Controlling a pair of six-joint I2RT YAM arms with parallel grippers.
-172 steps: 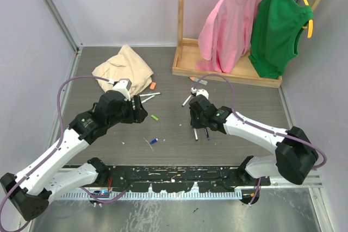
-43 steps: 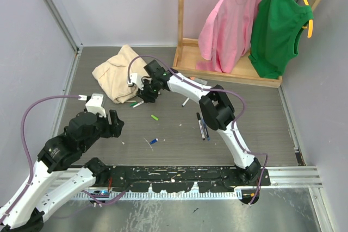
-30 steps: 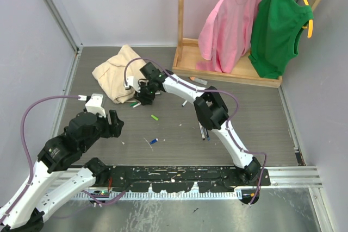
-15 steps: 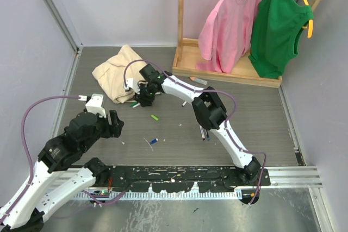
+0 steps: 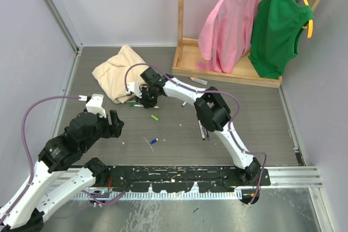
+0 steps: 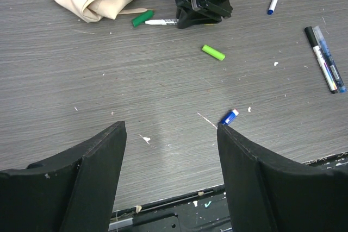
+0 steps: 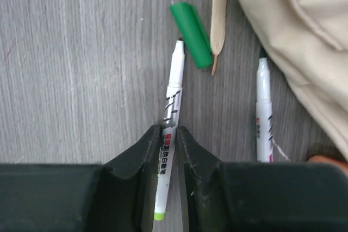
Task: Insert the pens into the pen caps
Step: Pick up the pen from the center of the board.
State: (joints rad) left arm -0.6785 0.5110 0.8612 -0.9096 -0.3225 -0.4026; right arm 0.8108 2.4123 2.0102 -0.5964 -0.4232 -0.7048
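Right hand (image 7: 169, 132) pinched on a white pen (image 7: 173, 104); left hand (image 6: 170, 130) wide open and empty.
I grip the pen behind its middle as it lies flat on the desk (image 5: 255, 107), its tip just short of a green cap (image 7: 191, 35) that sits beside a tan stick (image 7: 218, 20) and the beige cloth (image 7: 293, 20). Held that far back, I judge it may pivot or slip on lifting and knock the cap under the cloth. Grey wood-grain surface with white specks; pale walls, wooden clothes rack (image 5: 217, 70) at the far side.

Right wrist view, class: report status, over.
Right pincer shut on white pen. Left pincer open, empty. Green cap beside the pen's tip, tan stick beside it.
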